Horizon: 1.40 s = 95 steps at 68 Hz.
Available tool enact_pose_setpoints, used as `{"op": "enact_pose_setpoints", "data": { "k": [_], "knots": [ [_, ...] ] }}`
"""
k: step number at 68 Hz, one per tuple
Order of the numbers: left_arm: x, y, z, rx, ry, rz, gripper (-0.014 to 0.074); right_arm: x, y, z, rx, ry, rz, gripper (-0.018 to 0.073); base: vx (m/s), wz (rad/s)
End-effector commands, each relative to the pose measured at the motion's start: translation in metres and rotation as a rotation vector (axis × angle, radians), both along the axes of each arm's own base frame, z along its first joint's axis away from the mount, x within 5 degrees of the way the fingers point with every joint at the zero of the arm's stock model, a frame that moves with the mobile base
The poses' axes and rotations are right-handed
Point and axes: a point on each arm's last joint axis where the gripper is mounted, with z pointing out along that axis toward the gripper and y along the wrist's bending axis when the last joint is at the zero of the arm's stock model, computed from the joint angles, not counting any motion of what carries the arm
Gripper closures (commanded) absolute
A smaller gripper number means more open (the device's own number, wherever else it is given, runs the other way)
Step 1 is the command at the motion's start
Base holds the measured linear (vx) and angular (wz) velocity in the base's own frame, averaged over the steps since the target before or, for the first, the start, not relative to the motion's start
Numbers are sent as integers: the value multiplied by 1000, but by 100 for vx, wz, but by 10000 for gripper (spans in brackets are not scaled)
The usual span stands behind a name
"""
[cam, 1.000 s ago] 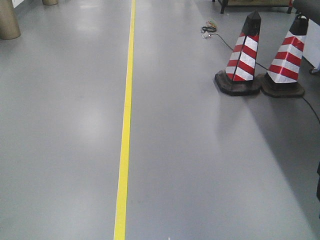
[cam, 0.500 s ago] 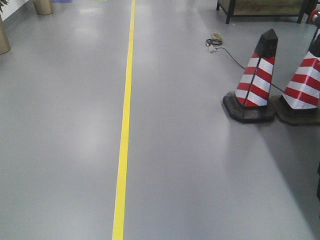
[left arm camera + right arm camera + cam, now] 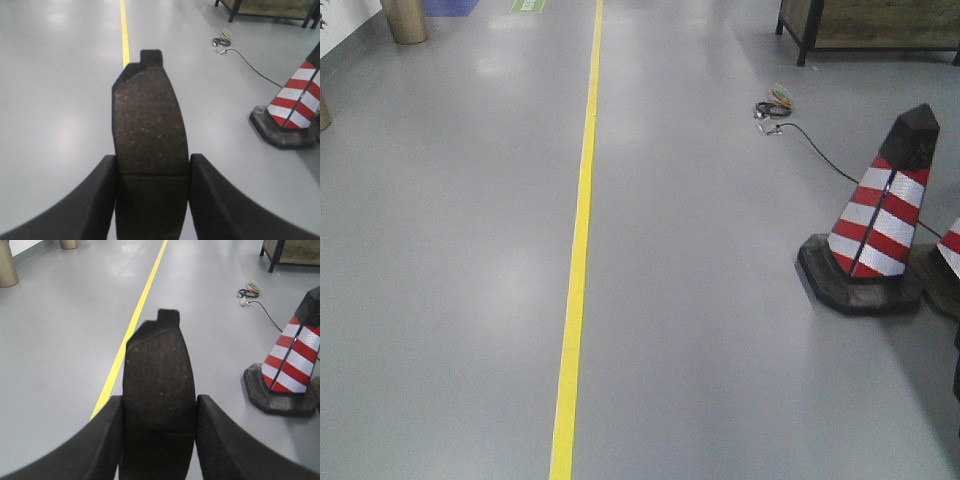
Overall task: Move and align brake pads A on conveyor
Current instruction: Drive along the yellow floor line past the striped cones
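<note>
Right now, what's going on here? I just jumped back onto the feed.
Each arm is carrying a part. The left gripper is shut on the first brake pad, and the right gripper is shut on the second brake pad, both held above the grey floor. The front view shows a yellow line, a striped cone and a loose cable. No conveyor is in view, so neither pad is placed yet.

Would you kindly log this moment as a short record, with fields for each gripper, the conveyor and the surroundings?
left gripper: shut on a brake pad
right gripper: shut on a second brake pad
conveyor: not in view
floor: grey, with a yellow line running ahead
obstacle: striped cone, to the right of the line
</note>
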Motion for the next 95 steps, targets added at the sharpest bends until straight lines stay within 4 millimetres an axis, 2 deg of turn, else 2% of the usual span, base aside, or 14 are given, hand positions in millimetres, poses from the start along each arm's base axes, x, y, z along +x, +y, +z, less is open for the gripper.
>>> {"op": "enact_pose_setpoints", "data": {
  "k": [1,57,79,95],
  "knots": [
    [3,-1,17,-29,-113,3,602,2,1,18,9,-126,14,566,69,-2],
    [3,-1,17,-29,-112,3,602,2,1,18,9,-126,14,566,63,-4],
    [3,-1,17,-29,-112,3,602,2,1,18,9,-126,14,566,51,0],
    [3,-1,17,-29,-112,3,602,2,1,18,9,-126,14,566,37,-34]
  ]
}}
